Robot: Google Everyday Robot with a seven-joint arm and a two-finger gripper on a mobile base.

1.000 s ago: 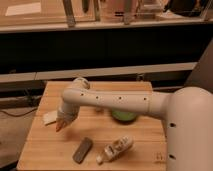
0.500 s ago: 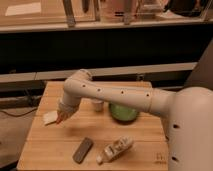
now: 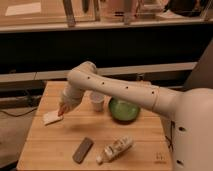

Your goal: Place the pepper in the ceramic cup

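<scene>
Nothing legible is showing anywhere. The white bottle (image 3: 115, 149) lying on the wooden table (image 3: 145, 137) is carrying a printed label, and a small mark (image 3: 160, 158) is sitting near the table's front right corner, both unreadable. The gripper (image 3: 62, 108) is hovering over the table's left side, clamped on the pepper (image 3: 60, 112)

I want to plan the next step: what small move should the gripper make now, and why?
Probably carry the pepper across to above the cup. The gripper looks shut on the pepper, left of the cup; the cup stands upright next to the green bowl.
</scene>
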